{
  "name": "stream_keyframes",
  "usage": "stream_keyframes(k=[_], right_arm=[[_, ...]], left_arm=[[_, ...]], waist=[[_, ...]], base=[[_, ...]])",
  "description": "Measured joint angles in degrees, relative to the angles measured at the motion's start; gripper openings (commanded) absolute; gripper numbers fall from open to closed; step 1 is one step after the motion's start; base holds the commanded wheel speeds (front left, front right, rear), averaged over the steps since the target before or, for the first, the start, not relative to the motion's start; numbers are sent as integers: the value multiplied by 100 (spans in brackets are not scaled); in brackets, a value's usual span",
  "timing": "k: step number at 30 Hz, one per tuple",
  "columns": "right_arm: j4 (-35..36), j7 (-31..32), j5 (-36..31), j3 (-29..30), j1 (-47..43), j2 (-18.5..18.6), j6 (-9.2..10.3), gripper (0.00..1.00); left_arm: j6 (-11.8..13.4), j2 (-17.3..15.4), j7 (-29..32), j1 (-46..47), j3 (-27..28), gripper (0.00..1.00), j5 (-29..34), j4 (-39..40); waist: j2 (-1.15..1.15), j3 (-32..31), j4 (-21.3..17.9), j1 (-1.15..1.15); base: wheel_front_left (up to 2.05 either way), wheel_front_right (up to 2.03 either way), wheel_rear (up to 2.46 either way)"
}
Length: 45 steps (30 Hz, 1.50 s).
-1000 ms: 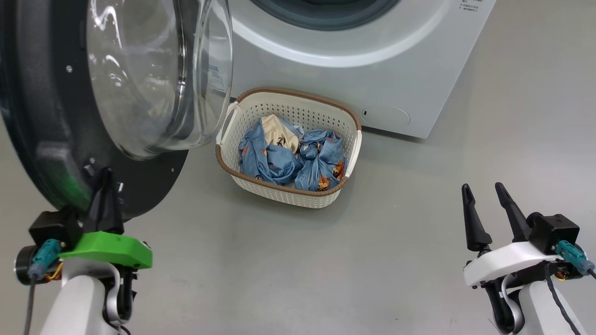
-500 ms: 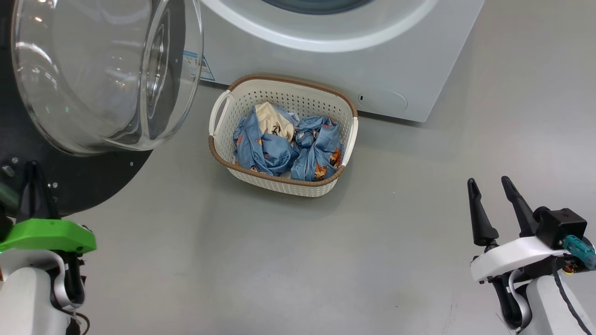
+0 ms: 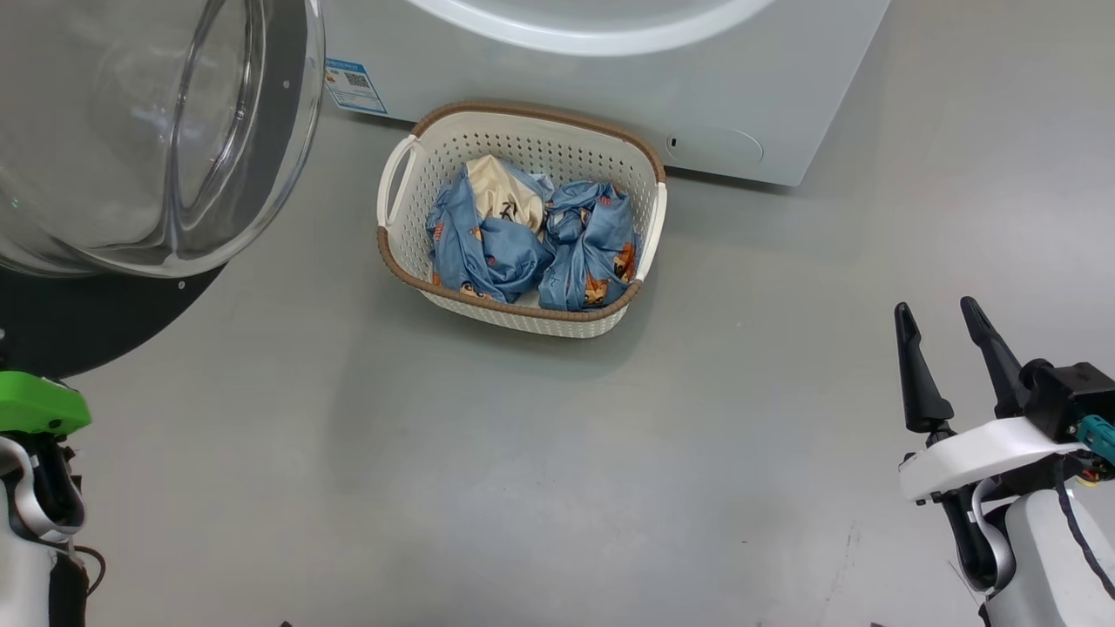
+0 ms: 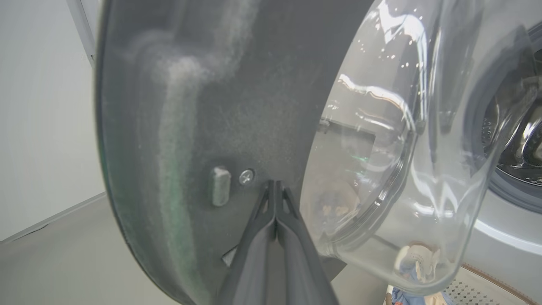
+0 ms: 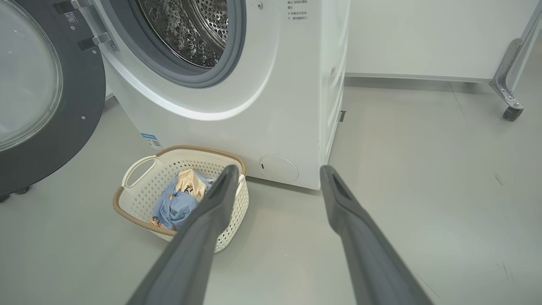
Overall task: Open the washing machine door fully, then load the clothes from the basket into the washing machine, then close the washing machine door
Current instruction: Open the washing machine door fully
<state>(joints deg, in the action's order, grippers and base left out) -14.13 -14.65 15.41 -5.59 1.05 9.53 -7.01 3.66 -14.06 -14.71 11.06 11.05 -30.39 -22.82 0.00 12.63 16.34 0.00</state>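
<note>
While the left gripper [image 4: 275, 184], fingers together, faces the washing machine door [image 4: 203, 106], the clothes [image 3: 523, 248] ahead-left of the wide-spread right gripper [image 3: 935, 305] look soft and light; best pinch a raised fold.

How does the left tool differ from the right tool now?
The left tool is shut, fingers pressed together; the right tool is open, fingers spread apart. The left tool points at the dark ring of the washing machine door; the right tool hangs over the floor. The left tool has a green mount; the right tool a white mount. Both have two long dark fingers and hold nothing.
</note>
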Motion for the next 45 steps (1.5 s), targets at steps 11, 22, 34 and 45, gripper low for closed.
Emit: stream_keyframes(k=[11,22,34,45], right_arm=[[-53,0,1,14,81,26,0,100],[-132,0,20,30,71,-68,0,100],[-177,0,73,12,66,-194,0,100],[-204,0,81,-22,64,-252,0,100]], left_arm=[[5,0,0,244,0,0,43,-334],[-100,48,0,243,23,0,330,-223],[-312,181,0,231,8,0,652,454],[-439,257,-1,109,-191,0,1016,1013]], waist=[[0,64,-51,0],[0,-179,-17,0],[0,-365,-34,0],[0,-521,-228,0]], base=[[0,0,0],[0,0,0],[0,0,0],[0,0,0]])
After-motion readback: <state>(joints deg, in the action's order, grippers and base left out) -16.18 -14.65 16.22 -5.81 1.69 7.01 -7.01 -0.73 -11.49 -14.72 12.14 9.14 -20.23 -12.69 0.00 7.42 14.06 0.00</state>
